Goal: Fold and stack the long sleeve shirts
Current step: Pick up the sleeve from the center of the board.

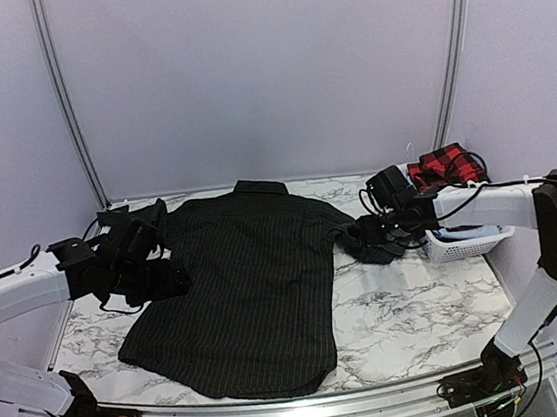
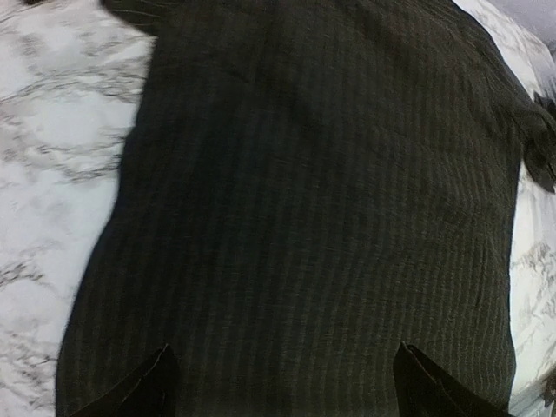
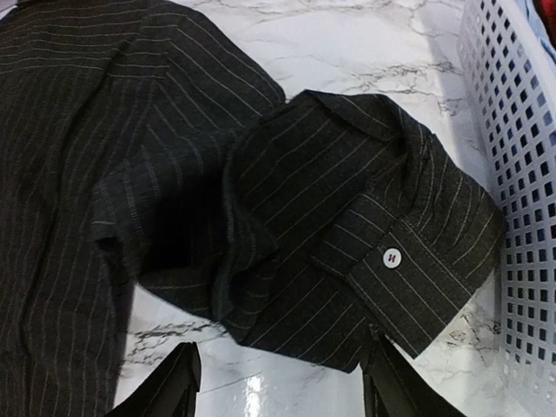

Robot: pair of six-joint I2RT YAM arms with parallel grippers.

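The marble desk [image 1: 411, 314] carries the black pinstriped shirt [image 1: 248, 292], which lies flat in the middle with its collar at the far side. A white lattice basket [image 1: 468, 240] stands at the right edge, and the red-and-black checked shirt [image 1: 445, 164] lies in it. The left end effector [image 2: 282, 391] hovers over the shirt's left side, fingers spread wide and holding nothing. The right end effector [image 3: 278, 387] is also spread, above the bunched sleeve [image 3: 347, 234] just beside the basket. The cuff [image 3: 417, 269] shows one white button [image 3: 391, 257].
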